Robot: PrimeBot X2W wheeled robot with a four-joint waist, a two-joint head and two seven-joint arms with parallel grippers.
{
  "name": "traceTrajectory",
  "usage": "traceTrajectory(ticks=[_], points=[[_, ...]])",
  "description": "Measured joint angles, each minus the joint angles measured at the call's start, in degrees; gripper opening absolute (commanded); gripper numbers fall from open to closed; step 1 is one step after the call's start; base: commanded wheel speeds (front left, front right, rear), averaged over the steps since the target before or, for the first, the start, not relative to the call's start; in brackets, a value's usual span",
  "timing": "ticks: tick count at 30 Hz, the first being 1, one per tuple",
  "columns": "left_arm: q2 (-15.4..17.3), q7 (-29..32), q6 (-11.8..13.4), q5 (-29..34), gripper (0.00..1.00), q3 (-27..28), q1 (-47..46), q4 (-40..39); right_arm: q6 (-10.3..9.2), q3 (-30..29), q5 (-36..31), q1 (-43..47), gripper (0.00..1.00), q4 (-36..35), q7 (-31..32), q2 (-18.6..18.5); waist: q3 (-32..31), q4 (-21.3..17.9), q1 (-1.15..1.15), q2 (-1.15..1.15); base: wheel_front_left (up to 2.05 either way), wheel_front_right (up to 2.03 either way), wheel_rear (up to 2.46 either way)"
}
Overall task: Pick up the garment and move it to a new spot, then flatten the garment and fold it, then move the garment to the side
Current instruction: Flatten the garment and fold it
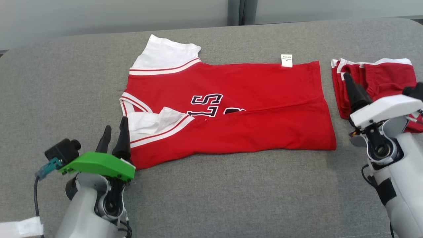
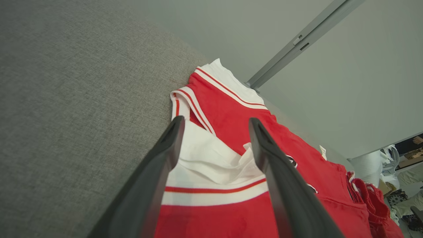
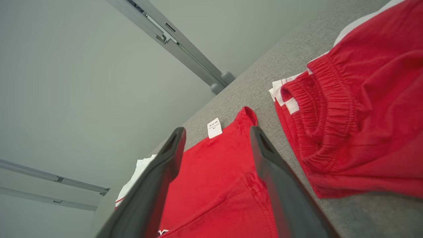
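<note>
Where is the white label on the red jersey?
In the head view, the white label lies at the far edge of the red jersey, toward the right, near the folded red shorts.

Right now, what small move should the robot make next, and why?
Probably reach for the near edge of the jersey: its near edge is folded over, the far sleeve lies spread, and the left gripper and right gripper stand open, empty.
</note>
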Motion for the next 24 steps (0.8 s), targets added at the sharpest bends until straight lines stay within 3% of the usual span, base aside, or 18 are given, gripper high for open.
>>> traceTrajectory(ticks=[12, 24], points=[[0.1, 0.5, -0.4, -3.5, 1.0, 0.1, 10.0, 1.9, 0.48, -0.4, 0.7, 12.5, 1.0, 0.1, -5.0, 3.9, -3.2, 0.1, 0.0, 0.0, 0.0, 0.0, 0.0], [0.1, 2.5, 0.2, -8.5, 1.0, -1.0, 10.7, 2.9, 0.81, 1.9, 0.1, 14.9, 1.0, -0.3, -6.6, 6.0, -2.8, -1.4, 0.0, 0.0, 0.0, 0.0, 0.0]])
